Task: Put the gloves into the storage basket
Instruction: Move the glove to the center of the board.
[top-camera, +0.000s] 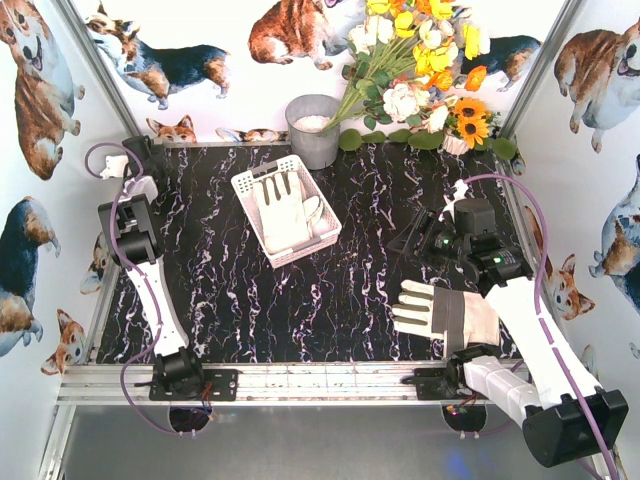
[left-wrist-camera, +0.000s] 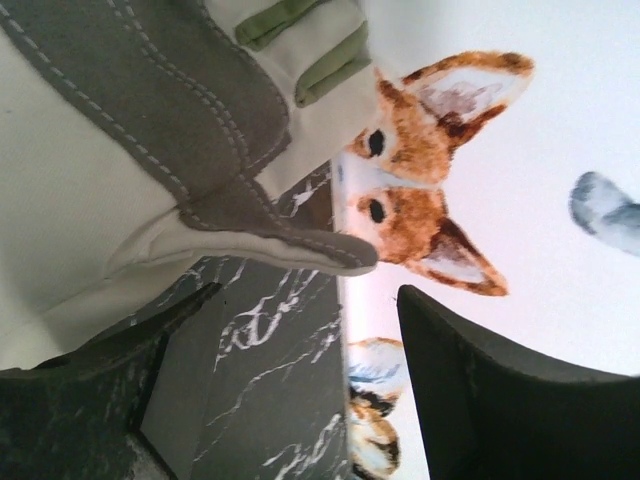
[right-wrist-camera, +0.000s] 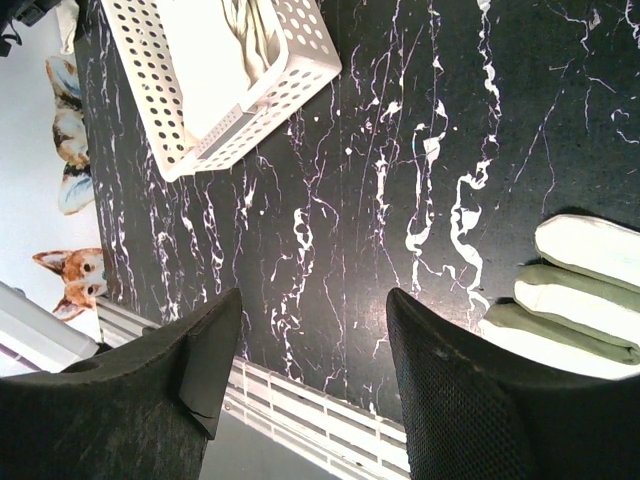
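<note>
Both claws apart, neither clamped on anything. Right claw hangs mid-right over counter. Loose glove lies flat at lower right, partly under arm, well apart from storage basket at upper centre, packed glove already inside. Left claw at upper left, third glove just beyond tips, contact unclear. Best approach: come down square on cuff, pinch firmly, lift clear of basket rim. Gloves cream, grey patches, limp.

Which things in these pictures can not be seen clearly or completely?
- Top view: the gloves in the storage basket overlap, so their number is unclear.
- Top view: the right arm covers the cuff end of the table glove.
- Left wrist view: the frame edges cut off the near glove.
</note>
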